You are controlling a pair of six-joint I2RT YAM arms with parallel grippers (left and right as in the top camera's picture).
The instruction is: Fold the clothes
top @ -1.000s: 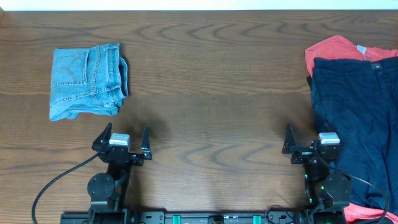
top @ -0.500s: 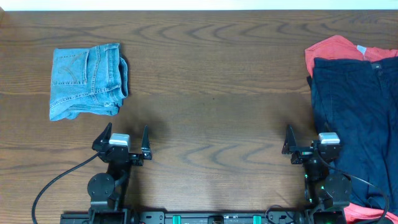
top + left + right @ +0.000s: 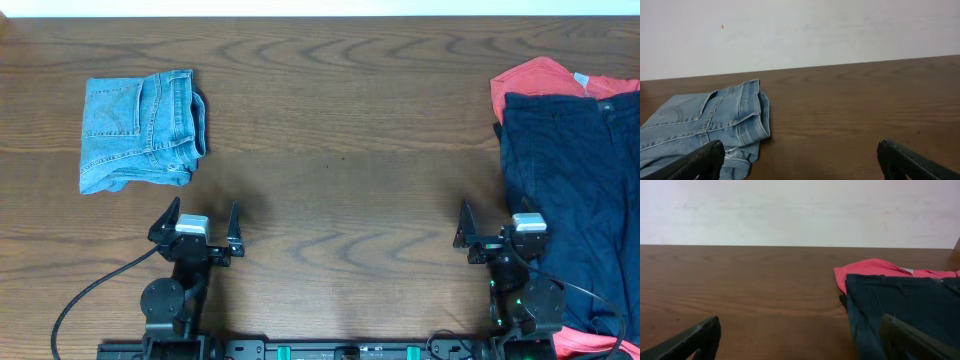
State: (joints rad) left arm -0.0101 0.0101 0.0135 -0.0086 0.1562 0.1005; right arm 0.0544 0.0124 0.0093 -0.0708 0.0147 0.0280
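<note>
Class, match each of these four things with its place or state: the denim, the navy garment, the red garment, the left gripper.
1. denim
2. navy garment
3. red garment
4. left gripper

a. open, empty
b. partly under another garment
c. folded, at the left
d. lying on top, at the right

Pairs: 1-c, 2-d, 3-b, 4-a

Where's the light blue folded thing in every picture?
Overhead: the denim lies at the upper left, folded on the table.
Left wrist: the denim is at the lower left, running off the bottom edge.
Right wrist: not in it.
Shared landmark: the brown wooden table, seen in all three views.
</note>
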